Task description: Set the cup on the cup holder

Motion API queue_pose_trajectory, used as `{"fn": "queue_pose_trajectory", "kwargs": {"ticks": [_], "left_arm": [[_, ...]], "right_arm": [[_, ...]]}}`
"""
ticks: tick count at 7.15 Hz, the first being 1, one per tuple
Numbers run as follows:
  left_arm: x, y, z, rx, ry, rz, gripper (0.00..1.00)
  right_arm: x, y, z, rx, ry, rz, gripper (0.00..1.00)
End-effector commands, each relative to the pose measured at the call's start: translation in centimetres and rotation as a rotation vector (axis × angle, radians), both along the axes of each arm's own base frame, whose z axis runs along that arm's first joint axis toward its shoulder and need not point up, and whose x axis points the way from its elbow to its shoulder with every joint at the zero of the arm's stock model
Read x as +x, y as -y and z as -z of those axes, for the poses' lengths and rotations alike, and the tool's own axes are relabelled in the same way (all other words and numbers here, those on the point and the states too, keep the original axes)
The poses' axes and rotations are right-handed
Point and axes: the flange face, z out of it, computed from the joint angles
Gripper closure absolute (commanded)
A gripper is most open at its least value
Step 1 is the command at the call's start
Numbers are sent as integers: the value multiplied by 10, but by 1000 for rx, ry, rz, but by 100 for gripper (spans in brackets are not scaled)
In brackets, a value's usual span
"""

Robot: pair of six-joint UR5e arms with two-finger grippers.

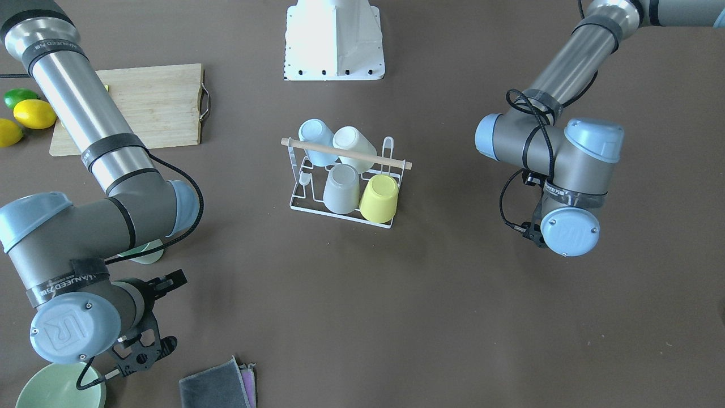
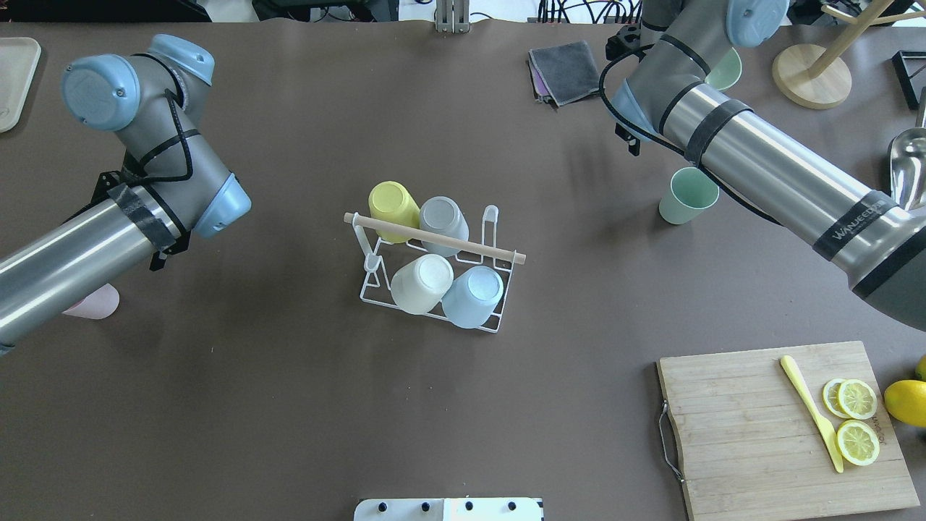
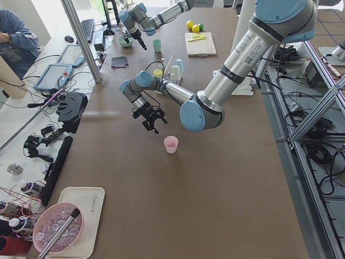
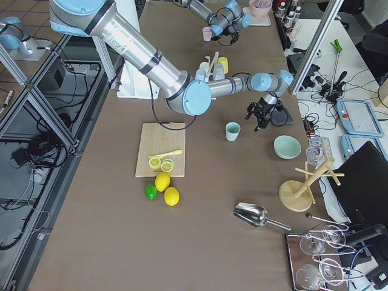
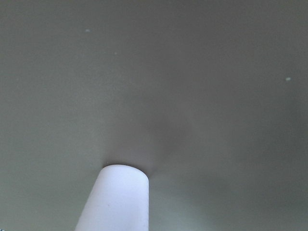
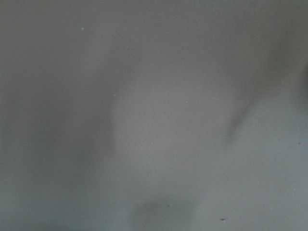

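The white wire cup holder (image 2: pixel 372 293) with a wooden rod handle (image 2: pixel 434 238) stands mid-table. It holds a yellow, a grey, a cream and a light blue cup upside down. A green cup (image 2: pixel 687 195) stands upright on the table under my right arm. My right gripper (image 1: pixel 170 311) is open and empty, beyond the green cup (image 1: pixel 144 255). A pink cup (image 3: pixel 171 144) stands upright near my left arm and shows in the left wrist view (image 5: pixel 115 202). My left gripper (image 3: pixel 151 120) hovers beside it; it is open.
A cutting board (image 2: pixel 752 434) with lemon slices and a yellow knife lies at the near right, with whole lemons (image 1: pixel 34 113) beside it. A green bowl (image 1: pixel 51 391), folded cloths (image 2: pixel 568 69), a wooden stand (image 2: pixel 810 76) and a metal scoop (image 2: pixel 908 163) lie at the far right.
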Motion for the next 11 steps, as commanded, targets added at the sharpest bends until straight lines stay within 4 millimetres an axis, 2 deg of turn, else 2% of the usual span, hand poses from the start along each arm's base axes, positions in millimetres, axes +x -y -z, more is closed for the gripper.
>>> {"fn": "queue_pose_trajectory", "kwargs": {"ticks": [1, 3, 5, 7, 9, 11], "left_arm": [[18, -10, -18, -19, 29, -98, 1], [26, -16, -25, 1, 77, -150, 1], [34, -22, -32, 10, 114, -189, 1], [43, -30, -36, 31, 143, -236, 1], [37, -33, -48, 46, 179, -267, 1], [29, -34, -55, 56, 195, -278, 1]], "right_arm": [[-11, -5, -13, -62, -43, 55, 0], [-11, -9, -29, -122, -67, 92, 0], [-9, -14, -33, -157, -77, 135, 0], [-28, -30, -40, -190, -103, 169, 0], [-42, -42, -54, -210, -129, 200, 0], [-44, -46, -59, -224, -156, 221, 0]]}}
